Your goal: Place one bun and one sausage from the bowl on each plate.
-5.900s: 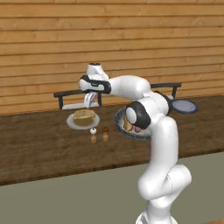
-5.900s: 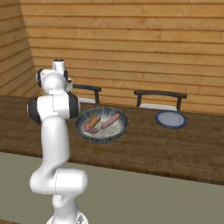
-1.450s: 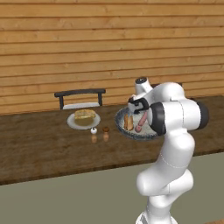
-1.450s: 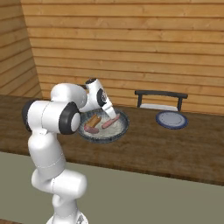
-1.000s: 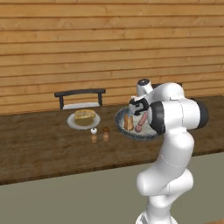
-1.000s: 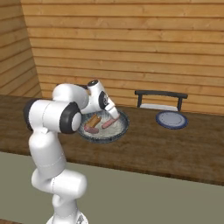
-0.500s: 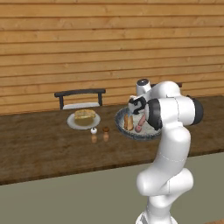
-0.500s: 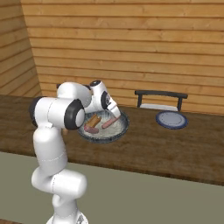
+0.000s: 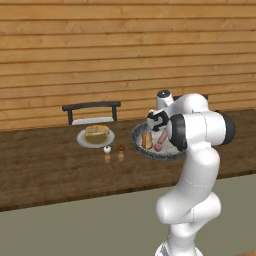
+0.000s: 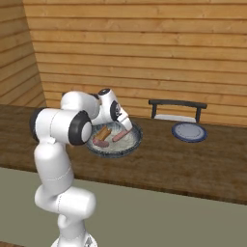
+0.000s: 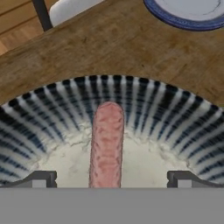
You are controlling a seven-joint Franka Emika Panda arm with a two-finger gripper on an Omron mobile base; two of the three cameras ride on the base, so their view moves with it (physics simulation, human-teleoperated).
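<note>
Wooden setting: a dark wood counter (image 9: 45,170) runs below a plank wall, and the robot arm reaches over it from the near side.
Bowl: the wide speckled bowl (image 10: 130,144) sits mid-counter, between the two plates; in the hand view its striped inner wall curves around a pale floor.
Sausage: a pink sausage (image 11: 106,144) lies on the bowl floor, lengthwise between the two fingertips (image 11: 41,178), so a straight close would likely catch it across its width.
Other food in bowl: a second sausage (image 10: 101,143) and a bun (image 10: 104,132) lie beside it, nearer the arm.
Gripper: the gripper (image 11: 111,180) hovers low over the bowl with jaws spread fully wide, holding nothing; it seems lined up to descend on the sausage.
Grey plate: the pale plate (image 9: 84,142), well left of the bowl, already carries a bun (image 9: 97,132).
Blue plate: the lavender plate (image 10: 189,131) sits right of the bowl with nothing on it.
Shakers: two small shakers (image 9: 114,154) stand just in front of the grey plate.
Progress: judging by the plates, most of the placing is yet to come.
</note>
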